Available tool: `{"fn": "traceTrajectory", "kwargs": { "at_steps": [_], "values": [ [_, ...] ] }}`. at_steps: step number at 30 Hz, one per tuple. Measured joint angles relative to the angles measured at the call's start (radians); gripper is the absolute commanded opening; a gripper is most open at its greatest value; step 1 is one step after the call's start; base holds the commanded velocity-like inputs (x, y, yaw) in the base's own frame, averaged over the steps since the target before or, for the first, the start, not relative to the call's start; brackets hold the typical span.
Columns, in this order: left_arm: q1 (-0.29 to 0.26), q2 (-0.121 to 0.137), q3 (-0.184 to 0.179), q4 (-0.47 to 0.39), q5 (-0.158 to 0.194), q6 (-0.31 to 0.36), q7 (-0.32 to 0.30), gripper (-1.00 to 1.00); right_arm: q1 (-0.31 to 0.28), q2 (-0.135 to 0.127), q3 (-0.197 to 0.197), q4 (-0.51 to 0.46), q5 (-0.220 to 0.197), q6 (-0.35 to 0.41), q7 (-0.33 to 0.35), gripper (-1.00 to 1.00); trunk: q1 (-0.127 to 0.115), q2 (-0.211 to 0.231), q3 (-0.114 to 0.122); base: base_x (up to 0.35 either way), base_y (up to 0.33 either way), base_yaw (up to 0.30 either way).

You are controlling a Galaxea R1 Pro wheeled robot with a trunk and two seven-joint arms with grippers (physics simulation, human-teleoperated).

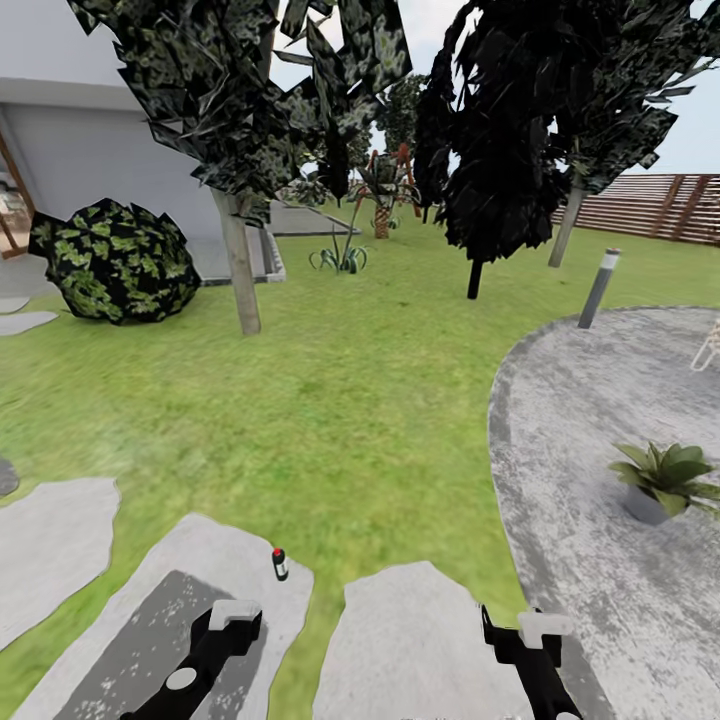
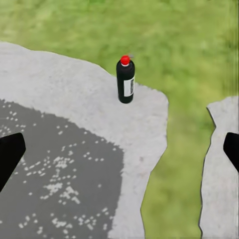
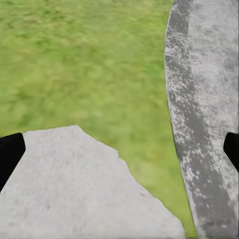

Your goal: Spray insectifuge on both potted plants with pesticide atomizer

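Head view: your pesticide atomizer (image 1: 280,564) stands upright and untouched on a pale stepping stone (image 1: 215,570), just ahead of the left gripper (image 1: 234,622).

Nothing of the task is done yet, as far as you can judge: the bottle is not picked up and no spraying has begun. In the left wrist view the pesticide atomizer (image 2: 125,79) sits near the stone's edge, beside the grass, with your left claw spread wide and empty, its fingertips (image 2: 10,154) well apart. Your right gripper (image 1: 520,632) hangs wide and empty too, over another stone. One potted plant (image 1: 664,478) waits on the grey patio (image 1: 590,480) to your right. You still have to grasp the bottle, then cover both plants.
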Motion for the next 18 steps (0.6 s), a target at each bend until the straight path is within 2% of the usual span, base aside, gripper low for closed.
{"fn": "traceTrajectory", "kwargs": {
  "at_steps": [9,18],
  "values": [
    [0.000,0.000,0.000,-0.002,0.000,0.000,0.000,1.00,0.000,0.000,0.000,0.000,0.000,0.000,0.000,1.00,0.000,0.000,0.000,-0.014,0.014,-0.299],
    [0.000,0.001,0.000,-0.002,0.000,0.000,0.000,1.00,0.000,0.000,0.001,0.000,0.000,0.000,0.000,1.00,0.000,0.000,0.000,-0.166,0.215,-0.299]
  ]
}}
